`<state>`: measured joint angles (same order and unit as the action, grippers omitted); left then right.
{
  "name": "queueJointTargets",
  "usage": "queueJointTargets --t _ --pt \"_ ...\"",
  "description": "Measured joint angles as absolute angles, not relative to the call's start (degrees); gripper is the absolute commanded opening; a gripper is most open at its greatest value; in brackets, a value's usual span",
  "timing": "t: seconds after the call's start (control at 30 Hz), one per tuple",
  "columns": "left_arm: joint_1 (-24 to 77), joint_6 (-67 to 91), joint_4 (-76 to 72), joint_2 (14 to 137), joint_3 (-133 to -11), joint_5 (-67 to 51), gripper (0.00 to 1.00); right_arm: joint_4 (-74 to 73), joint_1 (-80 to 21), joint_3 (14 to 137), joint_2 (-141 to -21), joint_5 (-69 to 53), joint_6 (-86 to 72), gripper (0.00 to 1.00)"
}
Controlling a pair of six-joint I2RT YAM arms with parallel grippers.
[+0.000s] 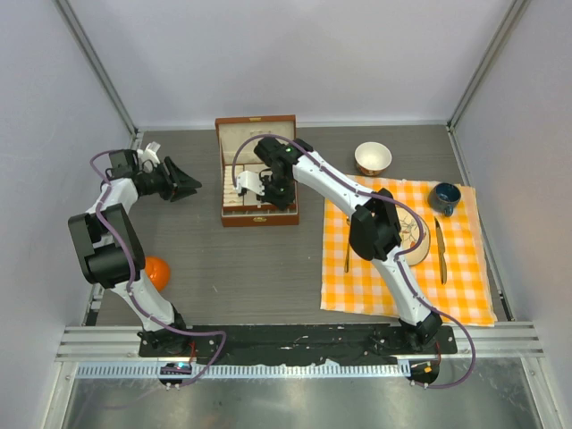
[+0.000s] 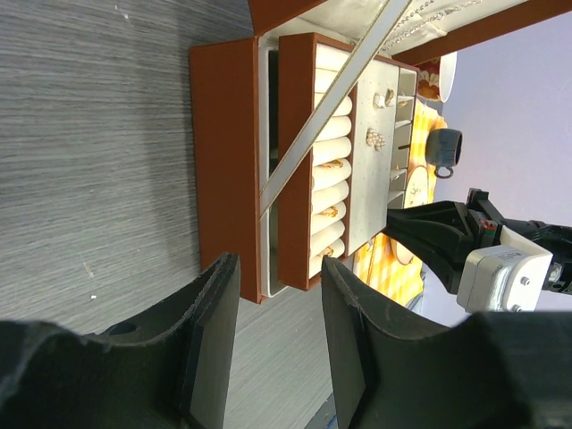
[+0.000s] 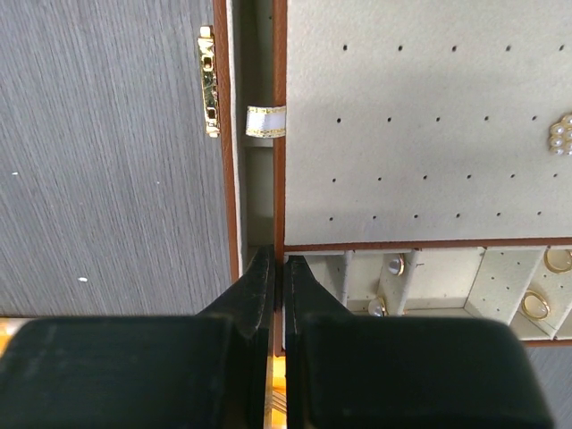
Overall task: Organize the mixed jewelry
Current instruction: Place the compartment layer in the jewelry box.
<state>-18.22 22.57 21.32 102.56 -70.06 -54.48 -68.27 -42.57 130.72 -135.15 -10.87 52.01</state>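
Brown wooden jewelry box (image 1: 259,217) sits lid-up mid grey wood-grain desk (image 1: 241,268), cream-lined inner tray (image 3: 402,134) seated in it. Mixed jewelry (image 3: 561,134) lies inside the box: a white pearl-cluster stud pinned on the tray's perforated panel, gold rings (image 3: 536,305) in the small compartments beside it, more rings tucked in the cream ring rolls (image 2: 332,166). Right hand (image 3: 277,273) is down at the tray's near rim, by the front wall with the gold clasp (image 3: 209,85). Its fingers are pressed together with no visible gap. Likely there to pinch the thin brown rim and lift or shift the tray, but can't tell if the rim is actually between the pads. White ribbon tab (image 3: 265,121) in the slot beside the tray looks meant for that same pull. Left hand (image 2: 279,268) hangs off the box's left, well apart, fingers about half spread, nothing in them. It's aimed at the box, probably placed to steady it. Orange-checked cloth (image 1: 465,286) with tableware lies to the right, no part in this
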Motion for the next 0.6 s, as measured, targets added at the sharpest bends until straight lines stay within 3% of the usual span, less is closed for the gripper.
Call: queueJointTargets --t 0.6 --pt "-18.7 22.6 21.2 102.6 -70.1 -55.4 0.45 -66.6 -43.0 128.9 -134.9 -10.8 50.2 0.01"
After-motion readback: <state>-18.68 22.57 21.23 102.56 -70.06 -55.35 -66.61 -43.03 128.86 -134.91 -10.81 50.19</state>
